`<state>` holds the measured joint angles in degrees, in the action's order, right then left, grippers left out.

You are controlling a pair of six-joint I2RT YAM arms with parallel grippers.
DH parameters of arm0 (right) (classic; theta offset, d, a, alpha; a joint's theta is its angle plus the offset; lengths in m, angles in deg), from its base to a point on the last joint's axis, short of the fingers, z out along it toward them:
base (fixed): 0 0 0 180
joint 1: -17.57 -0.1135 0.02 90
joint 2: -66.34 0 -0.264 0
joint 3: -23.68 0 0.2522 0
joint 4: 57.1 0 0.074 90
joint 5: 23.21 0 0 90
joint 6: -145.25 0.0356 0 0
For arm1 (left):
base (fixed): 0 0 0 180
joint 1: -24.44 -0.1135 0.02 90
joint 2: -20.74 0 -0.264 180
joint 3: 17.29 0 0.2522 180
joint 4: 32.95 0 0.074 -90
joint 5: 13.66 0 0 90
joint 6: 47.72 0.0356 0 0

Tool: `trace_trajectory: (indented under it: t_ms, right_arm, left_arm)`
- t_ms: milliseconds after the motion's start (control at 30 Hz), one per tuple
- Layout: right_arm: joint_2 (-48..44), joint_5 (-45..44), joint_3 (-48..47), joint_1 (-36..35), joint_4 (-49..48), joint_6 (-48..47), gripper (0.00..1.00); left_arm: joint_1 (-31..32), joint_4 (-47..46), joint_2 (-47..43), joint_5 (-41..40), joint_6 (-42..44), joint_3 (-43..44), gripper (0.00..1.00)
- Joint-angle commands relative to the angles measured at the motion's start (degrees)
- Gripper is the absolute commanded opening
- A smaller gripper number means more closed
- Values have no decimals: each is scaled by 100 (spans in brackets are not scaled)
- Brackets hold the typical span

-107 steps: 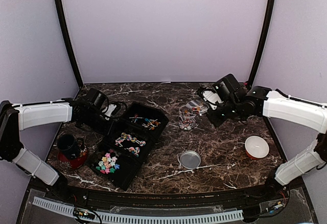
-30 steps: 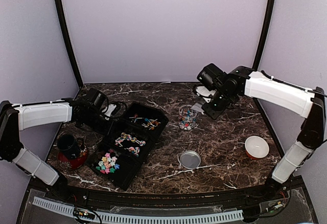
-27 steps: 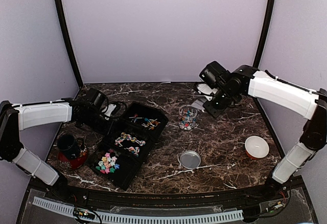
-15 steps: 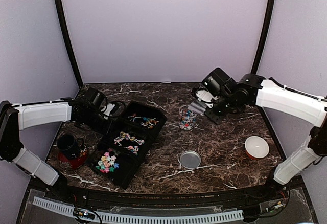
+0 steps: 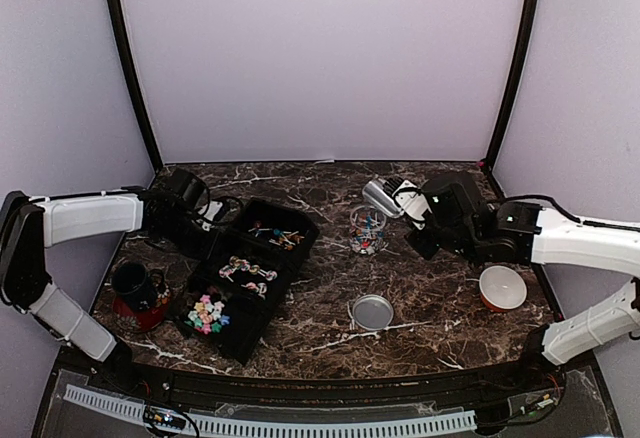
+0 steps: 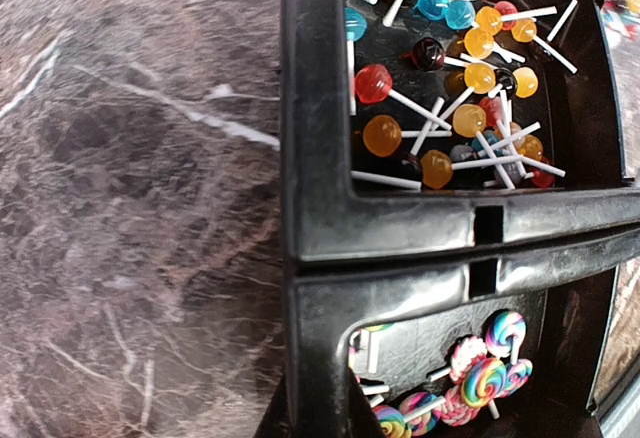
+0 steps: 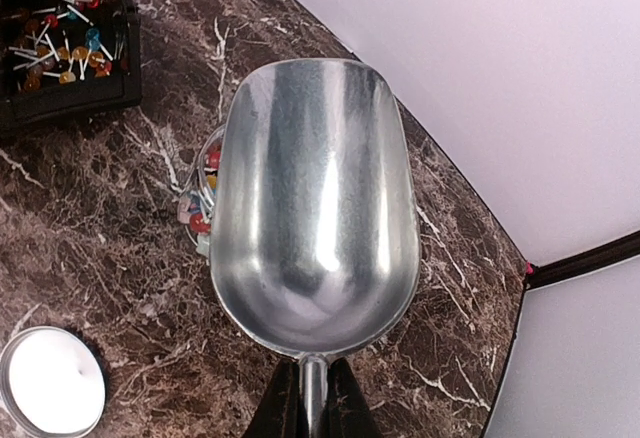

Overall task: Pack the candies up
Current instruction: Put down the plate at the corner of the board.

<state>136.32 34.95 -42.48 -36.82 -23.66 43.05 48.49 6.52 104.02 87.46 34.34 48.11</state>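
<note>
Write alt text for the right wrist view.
An empty metal scoop fills the frame, its handle pinched in the right gripper at the bottom. Under its left rim peeks a glass jar of candies; a black tray of lollipops sits top left.

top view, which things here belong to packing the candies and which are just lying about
For the job:
- candies in the black tray
- glass jar, already holding some
- metal scoop, held in the right fingers
- round lid, probably the jar's

Lying about:
- black mug
- red bowl
</note>
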Motion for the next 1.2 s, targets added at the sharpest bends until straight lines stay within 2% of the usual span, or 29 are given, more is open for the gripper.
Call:
trace_trajectory:
  t_ms: [0, 300, 467, 700, 933, 1167]
  right_arm:
    - [-164, -332, 158, -28, -1055, 223, 0]
    - [-620, -435, 572, -19, -1197, 537, 0]
    - [-934, -381, 712, -19, -1170, 691, 0]
    - [-1003, -299, 766, -19, -1195, 872, 0]
    - [-721, -315, 757, -19, -1221, 981, 0]
    - [-630, -346, 820, -19, -1223, 1014, 0]
  left_arm:
    - [-84, 122, 220, -138, 0, 786, 0]
    - [-346, 701, 1634, -70, 632, 2637, 0]
    - [-722, 1073, 2711, 158, 903, 3872, 0]
    - [-1179, 1707, 3622, 111, 1470, 5344, 0]
    - [-1742, 1758, 3796, 363, 1631, 5451, 0]
    - [-2010, 1684, 3902, -390, 1819, 5343, 0]
